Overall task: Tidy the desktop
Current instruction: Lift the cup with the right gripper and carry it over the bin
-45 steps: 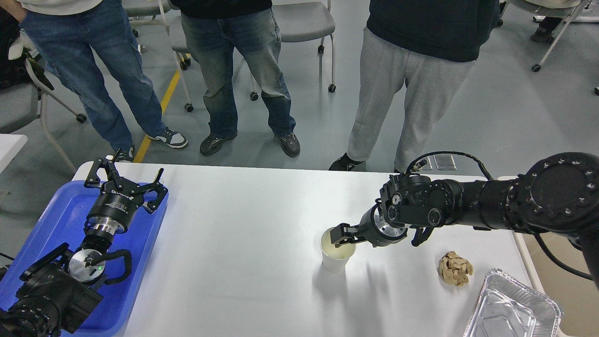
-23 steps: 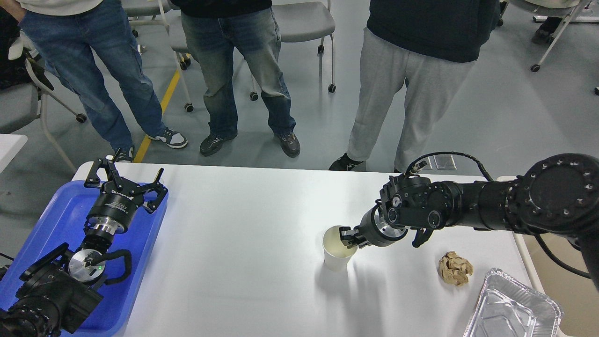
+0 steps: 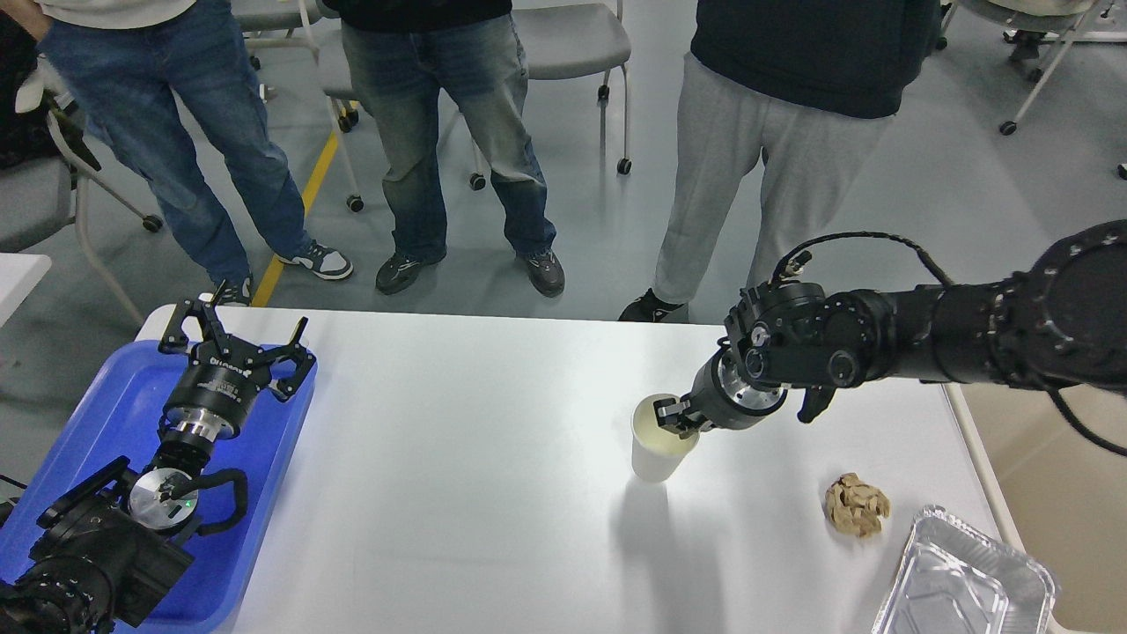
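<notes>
The white desktop [image 3: 458, 475] fills the lower middle of the head view. A white paper cup [image 3: 656, 449] hangs a little above it, its shadow on the top below. My right gripper [image 3: 676, 416] is shut on the cup's rim on its right side. A crumpled brown paper ball [image 3: 856, 504] lies on the desktop to the right. My left gripper [image 3: 236, 333] is open and empty above the blue tray [image 3: 97, 414] at the left edge.
An empty foil tray [image 3: 960, 581] sits at the desktop's front right corner. Three people stand just beyond the far edge, with chairs behind them. A beige surface [image 3: 1057, 493] lies right of the desktop.
My right gripper closed on the cup's rim, then lifted the cup up and a little to the right. The left arm has not moved.
</notes>
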Action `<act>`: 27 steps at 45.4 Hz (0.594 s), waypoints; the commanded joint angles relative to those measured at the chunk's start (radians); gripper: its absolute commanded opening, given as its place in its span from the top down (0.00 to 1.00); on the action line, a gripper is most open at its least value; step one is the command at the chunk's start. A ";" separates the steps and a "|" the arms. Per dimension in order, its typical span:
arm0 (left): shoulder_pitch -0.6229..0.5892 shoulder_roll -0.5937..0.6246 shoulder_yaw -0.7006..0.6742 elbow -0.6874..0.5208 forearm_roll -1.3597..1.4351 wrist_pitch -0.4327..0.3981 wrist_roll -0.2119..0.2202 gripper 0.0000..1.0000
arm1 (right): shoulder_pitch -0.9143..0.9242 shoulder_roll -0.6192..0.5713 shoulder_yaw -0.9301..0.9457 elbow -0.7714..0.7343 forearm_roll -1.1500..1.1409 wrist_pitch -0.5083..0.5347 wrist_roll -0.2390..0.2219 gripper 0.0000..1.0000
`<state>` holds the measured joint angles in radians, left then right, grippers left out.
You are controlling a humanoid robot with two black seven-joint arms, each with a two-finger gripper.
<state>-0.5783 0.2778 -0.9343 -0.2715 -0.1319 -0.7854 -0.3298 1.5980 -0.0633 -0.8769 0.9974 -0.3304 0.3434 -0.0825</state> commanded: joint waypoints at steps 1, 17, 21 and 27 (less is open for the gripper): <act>0.000 0.000 -0.001 0.000 0.000 0.000 0.002 0.00 | 0.206 -0.073 -0.037 0.159 0.045 0.060 -0.005 1.00; 0.000 0.000 -0.001 0.000 0.000 0.000 0.000 0.00 | 0.499 -0.182 -0.073 0.317 0.083 0.160 -0.005 1.00; 0.000 0.000 -0.001 0.000 0.000 0.000 0.000 0.00 | 0.563 -0.204 -0.091 0.343 0.085 0.174 -0.005 1.00; 0.000 0.001 -0.001 0.000 0.000 0.000 0.000 0.00 | 0.649 -0.236 -0.123 0.372 0.105 0.236 -0.003 1.00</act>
<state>-0.5783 0.2777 -0.9356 -0.2717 -0.1320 -0.7854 -0.3297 2.0772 -0.2359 -0.9565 1.2999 -0.2528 0.4970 -0.0871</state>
